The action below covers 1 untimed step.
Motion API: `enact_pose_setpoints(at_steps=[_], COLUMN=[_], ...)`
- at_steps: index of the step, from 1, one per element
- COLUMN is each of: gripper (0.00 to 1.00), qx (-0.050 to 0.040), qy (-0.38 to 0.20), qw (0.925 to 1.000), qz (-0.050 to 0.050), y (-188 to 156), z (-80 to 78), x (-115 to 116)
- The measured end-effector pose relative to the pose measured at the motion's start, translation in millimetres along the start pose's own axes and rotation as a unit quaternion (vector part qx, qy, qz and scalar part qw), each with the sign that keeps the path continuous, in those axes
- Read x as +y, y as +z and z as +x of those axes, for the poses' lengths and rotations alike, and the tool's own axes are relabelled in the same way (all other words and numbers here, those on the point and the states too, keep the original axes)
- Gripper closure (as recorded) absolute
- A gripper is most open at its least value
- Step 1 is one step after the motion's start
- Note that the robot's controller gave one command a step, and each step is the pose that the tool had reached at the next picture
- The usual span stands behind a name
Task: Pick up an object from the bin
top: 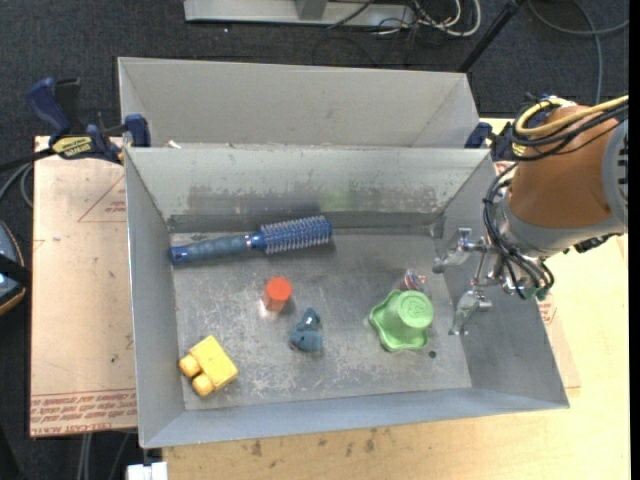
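My gripper (463,282) hangs at the right side of the bin, above the foot of the right wall. Its two metal fingers stand apart, open, with nothing between them. Just left of it lies a green cup-like thing (403,320) with a frilled rim, its top facing up. A small pinkish scrap (415,281) lies at the green thing's upper edge, close to the upper finger.
A blue hairbrush (250,240) lies along the back wall. A small orange cylinder (277,292) and a little blue piece (308,334) sit mid-floor. A yellow block (208,365) rests in the front left corner. The arm with its orange cover reaches in from the right.
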State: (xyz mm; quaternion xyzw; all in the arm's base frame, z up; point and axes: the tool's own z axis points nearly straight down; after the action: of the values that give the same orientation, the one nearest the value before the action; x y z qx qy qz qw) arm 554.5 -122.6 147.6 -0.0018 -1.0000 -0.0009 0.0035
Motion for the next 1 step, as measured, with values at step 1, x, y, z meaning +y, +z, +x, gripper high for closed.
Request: enact_pose_setpoints(at_steps=[1], gripper=[0.00], qx=[-0.0056], qy=[-0.089], qw=[0.9960], qz=[0.001], y=[68.2], z=[37.8], x=[50.4])
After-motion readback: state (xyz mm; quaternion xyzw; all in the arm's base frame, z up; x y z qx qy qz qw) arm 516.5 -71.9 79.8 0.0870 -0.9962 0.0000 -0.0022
